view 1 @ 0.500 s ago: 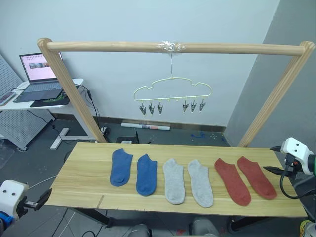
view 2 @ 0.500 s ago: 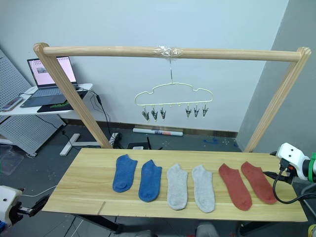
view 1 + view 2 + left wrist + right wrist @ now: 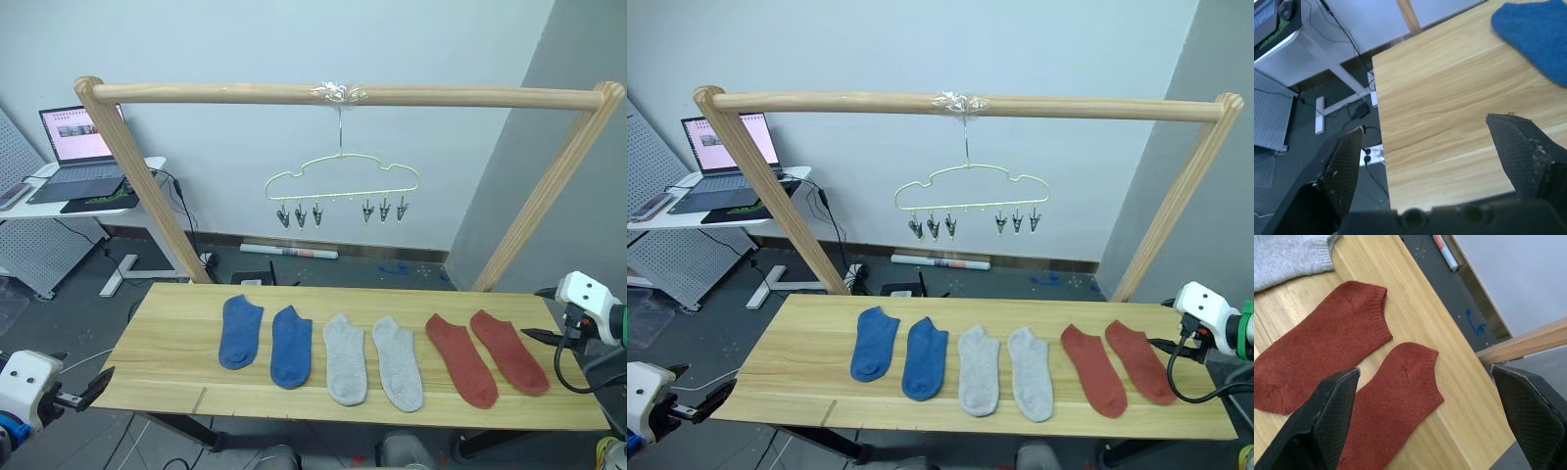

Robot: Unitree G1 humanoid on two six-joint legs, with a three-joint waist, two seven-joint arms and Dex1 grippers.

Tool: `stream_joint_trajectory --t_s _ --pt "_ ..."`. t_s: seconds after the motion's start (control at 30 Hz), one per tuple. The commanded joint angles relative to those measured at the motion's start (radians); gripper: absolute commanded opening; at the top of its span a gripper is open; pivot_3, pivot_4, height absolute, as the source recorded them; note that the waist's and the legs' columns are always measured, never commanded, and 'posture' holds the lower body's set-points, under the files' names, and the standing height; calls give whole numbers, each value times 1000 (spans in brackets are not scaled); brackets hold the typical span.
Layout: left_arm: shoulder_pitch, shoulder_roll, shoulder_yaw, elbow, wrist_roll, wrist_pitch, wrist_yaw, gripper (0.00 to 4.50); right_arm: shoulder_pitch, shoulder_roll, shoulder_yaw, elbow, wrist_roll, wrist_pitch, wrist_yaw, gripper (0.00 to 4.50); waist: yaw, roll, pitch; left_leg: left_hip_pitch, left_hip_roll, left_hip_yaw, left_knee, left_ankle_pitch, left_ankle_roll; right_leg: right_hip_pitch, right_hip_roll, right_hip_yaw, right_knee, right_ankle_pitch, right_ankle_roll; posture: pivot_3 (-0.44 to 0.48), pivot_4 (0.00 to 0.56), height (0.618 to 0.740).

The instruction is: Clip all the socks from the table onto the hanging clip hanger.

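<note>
Both grippers are hovering off the table ends with black fingers spread wide and gripping nothing: the left gripper (image 3: 1425,142) is hanging beyond the near left corner, the right gripper (image 3: 1425,391) is poised above the two rust red knit ankle socks (image 3: 485,356). Those are lying flat at the right end of the long light wooden plank table (image 3: 176,333). At 9 o'clock of them the two light grey socks (image 3: 372,359) are resting, then the two blue socks (image 3: 265,336). At 12 o'clock above the row, the thin pale yellow-green wire clip hanger (image 3: 342,180) is dangling from the thick wooden frame (image 3: 225,93).
</note>
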Motion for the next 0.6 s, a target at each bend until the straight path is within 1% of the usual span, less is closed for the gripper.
stream_joint_trajectory --t_s 0.03,0.27,0.37,0.5,0.6 --pt "-10 7 33 -37 -37 12 -8 4469 -13 -14 -50 -42 45 17 -6 4500 0 0 0 0 0 0 0 0 0 0 0 0 0 0 0 -134 0 740" --pt "-1 1 38 -64 -53 22 3 4469 10 -5 -63 -88 58 13 -17 4500 0 0 0 0 0 0 0 0 0 0 0 0 0 0 0 -139 0 740" --pt "-1 -13 45 -90 -73 39 14 4469 40 2 -67 -139 64 7 -20 4500 0 0 0 0 0 0 0 0 0 0 0 0 0 0 0 -148 0 740" --pt "-5 -56 37 -165 -92 74 43 4469 110 34 -81 -316 118 59 -26 4500 0 0 -1 0 0 0 0 0 0 0 0 0 0 0 0 -163 0 740" --pt "-16 -115 0 -274 -114 148 91 4469 172 55 -102 -484 161 112 -47 4500 0 -1 1 0 1 0 0 0 0 3 1 0 0 0 0 -177 21 740"
